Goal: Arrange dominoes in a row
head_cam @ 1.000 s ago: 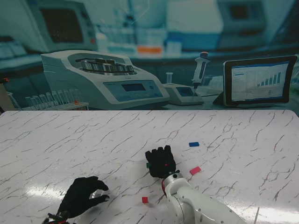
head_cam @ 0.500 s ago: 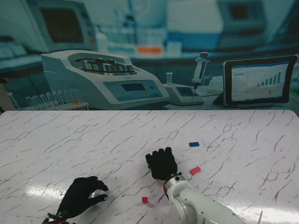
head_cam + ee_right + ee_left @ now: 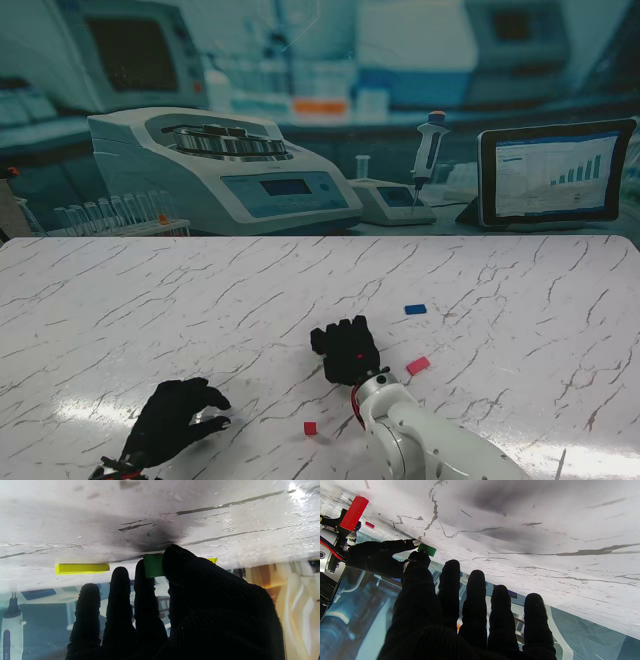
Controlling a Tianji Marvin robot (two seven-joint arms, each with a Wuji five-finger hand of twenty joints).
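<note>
White marble-patterned table top is spread under both black-gloved hands. On the robot's left, the left hand is held low over the near part of the table with its fingers spread apart and nothing between them; in its own wrist view all five fingertips are seen separated, clear of any domino.

To the right of it and farther from me, the right hand is seen palm down near the middle of the table. It is clamped on a green domino, which is pinched between the thumb and the neighbouring finger, with one end pressed to the table surface. From the left wrist view the same green domino is seen at the tips of the right hand, against the table.

A pink-red domino is lying flat just to the right of the right hand. A blue domino is lying farther from me than that hand, a little to its right. A small red domino is set nearer to me than the right hand, between the two hands. Beyond the right hand's fingertips a yellow domino is lying flat, and the corner of a second yellow piece is partly hidden behind the thumb.
</note>
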